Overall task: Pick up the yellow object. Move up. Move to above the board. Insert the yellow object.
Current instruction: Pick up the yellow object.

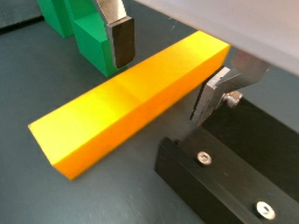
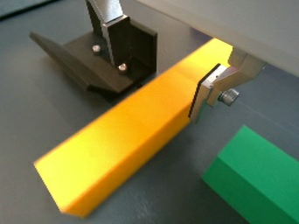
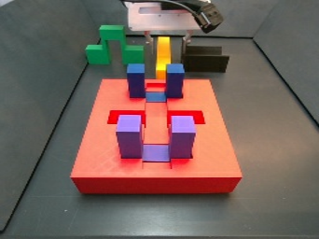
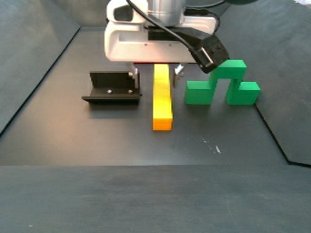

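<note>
Two flat silver fingers (image 1: 121,35) with dark pads straddle the long, smooth yellow-orange rectangular bar (image 1: 131,99) near one of its ends, one plate on each long side, and they stand well clear of the bar's faces; the pads do not press on it. The end effector (image 2: 160,59) is fully open, wider than the bar is thick. In a side view the yellow-orange bar (image 4: 162,96) lies flat on the dark grey worktop (image 4: 145,182), with the end effector (image 4: 162,65) low over the bar's far end beneath the white wrist housing (image 4: 145,38). Beside the bar on one long side stands the dark L-shaped fixture (image 4: 112,88) on its base plate, near but apart from it; on the bar's opposite long side sits the green stepped plastic block (image 4: 221,82), also near and apart. Seen from the opposite side view, the large flat red square board (image 3: 156,142) with recessed slots and four upright blue-purple rectangular posts (image 3: 131,138) lies nearer the camera than the bar (image 3: 163,49), which shows behind the board's far edge, between the green block (image 3: 110,45) and the fixture (image 3: 208,60).
</note>
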